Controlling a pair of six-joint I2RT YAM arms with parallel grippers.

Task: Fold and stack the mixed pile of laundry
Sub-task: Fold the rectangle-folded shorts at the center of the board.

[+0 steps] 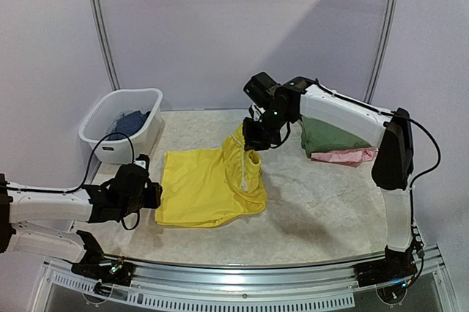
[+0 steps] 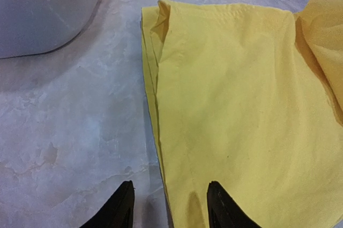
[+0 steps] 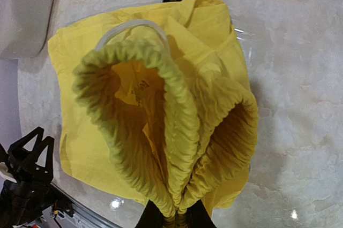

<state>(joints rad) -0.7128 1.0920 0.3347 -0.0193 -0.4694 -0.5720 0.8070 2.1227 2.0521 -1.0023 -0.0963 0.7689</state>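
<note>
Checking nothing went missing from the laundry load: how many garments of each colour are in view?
yellow shorts: 1
olive-green garment: 1
pink garment: 1
dark blue garment, in the white basket: 1
Total: 4

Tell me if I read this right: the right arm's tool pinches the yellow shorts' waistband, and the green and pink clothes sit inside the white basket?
Almost. The right tool does pinch the waistband of the yellow shorts, but the green and pink clothes lie on the table, outside the white basket, as the top view shows.
</note>
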